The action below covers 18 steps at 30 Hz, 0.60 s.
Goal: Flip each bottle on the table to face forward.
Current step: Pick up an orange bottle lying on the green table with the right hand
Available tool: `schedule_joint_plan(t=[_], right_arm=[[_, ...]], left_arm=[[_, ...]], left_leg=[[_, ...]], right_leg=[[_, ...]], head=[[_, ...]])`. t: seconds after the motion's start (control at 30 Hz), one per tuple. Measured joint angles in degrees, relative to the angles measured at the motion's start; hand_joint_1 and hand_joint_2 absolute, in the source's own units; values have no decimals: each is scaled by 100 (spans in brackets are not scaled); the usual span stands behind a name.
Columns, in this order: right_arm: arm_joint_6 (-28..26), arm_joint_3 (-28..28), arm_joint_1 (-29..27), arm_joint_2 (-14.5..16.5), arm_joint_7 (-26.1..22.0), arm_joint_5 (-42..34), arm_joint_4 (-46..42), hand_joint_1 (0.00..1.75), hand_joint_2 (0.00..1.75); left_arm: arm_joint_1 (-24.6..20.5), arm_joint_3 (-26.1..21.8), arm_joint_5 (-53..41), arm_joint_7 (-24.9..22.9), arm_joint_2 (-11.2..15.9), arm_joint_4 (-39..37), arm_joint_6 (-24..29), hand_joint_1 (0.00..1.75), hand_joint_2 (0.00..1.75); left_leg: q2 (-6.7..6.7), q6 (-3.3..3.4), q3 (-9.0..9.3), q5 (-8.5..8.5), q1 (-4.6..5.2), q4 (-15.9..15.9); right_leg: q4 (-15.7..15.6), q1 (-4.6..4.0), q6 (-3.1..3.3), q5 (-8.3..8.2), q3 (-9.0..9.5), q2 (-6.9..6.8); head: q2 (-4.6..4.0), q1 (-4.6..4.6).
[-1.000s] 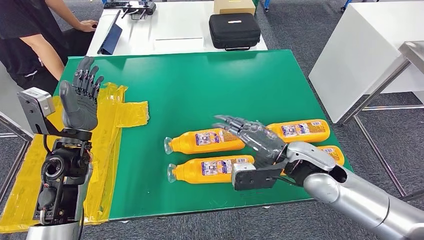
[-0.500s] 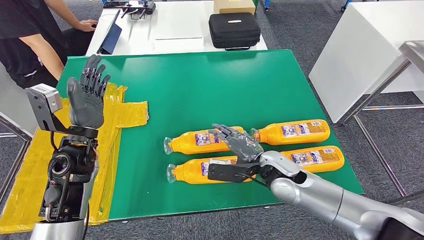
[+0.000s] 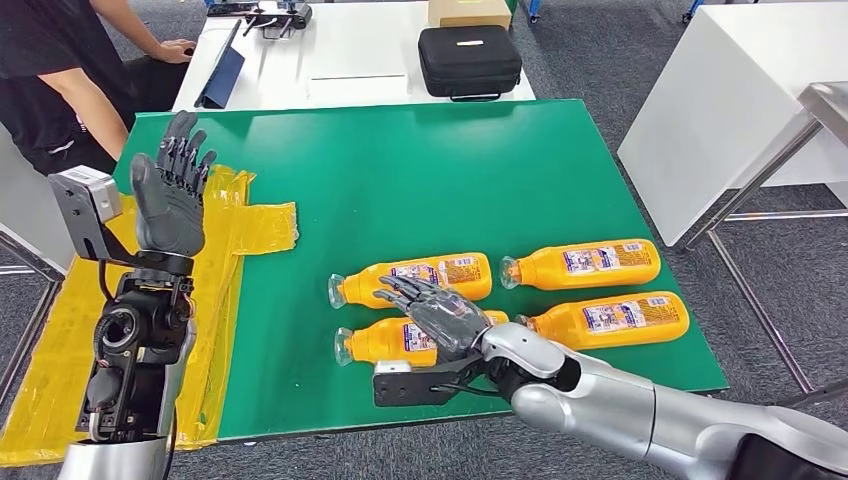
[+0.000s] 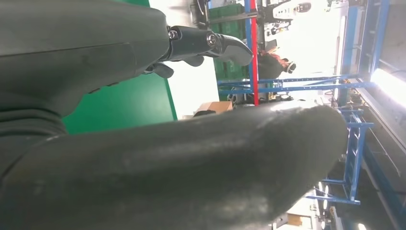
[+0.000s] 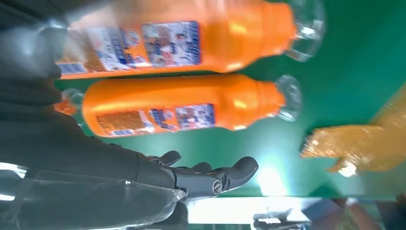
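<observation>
Several orange bottles lie on their sides on the green table (image 3: 400, 170), caps pointing left. The far-left bottle (image 3: 420, 279) and the near-left bottle (image 3: 385, 341) lie side by side; the far-right bottle (image 3: 585, 263) and near-right bottle (image 3: 610, 319) lie to the right of them. My right hand (image 3: 432, 312) hovers palm down over the near-left bottle with fingers spread, holding nothing. The right wrist view shows both left bottles (image 5: 177, 105) (image 5: 182, 40) beside the hand's fingers (image 5: 210, 179). My left hand (image 3: 170, 195) is raised upright at the table's left side, fingers apart and empty.
Yellow tape (image 3: 235, 225) covers the table's left strip. A person (image 3: 60, 80) sits at the far left beside a white table (image 3: 340, 50) carrying a black case (image 3: 468, 60). Another white table (image 3: 730, 110) stands to the right.
My right hand has moved left and toward the near edge, from over the right bottles to over the near-left bottle. My left hand has barely shifted.
</observation>
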<state>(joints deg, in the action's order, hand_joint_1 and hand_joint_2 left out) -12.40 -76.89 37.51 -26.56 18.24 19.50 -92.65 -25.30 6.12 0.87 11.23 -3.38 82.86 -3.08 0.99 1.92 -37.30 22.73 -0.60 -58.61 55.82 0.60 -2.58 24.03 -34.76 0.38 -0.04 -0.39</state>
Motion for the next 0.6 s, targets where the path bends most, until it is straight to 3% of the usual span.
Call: schedule_joint_plan(t=[0.37,0.6], right_arm=[[195,21,-405,-225,252,449,5,0,175],[278,296,-1090,-290,401,1075,39,0,175]], left_arm=[[2,-56,-17,-76,27,0,-11,0,0],[29,-80,-29,-127,27,11,-39,0,0]], left_leg=[[1,0,0,0,-1,0],[2,-1,-3,1,-1,0]], right_leg=[[0,-1,0,0,-2,-1],[0,-1,1,2,-2,0]], head=[[0,0],[0,0]])
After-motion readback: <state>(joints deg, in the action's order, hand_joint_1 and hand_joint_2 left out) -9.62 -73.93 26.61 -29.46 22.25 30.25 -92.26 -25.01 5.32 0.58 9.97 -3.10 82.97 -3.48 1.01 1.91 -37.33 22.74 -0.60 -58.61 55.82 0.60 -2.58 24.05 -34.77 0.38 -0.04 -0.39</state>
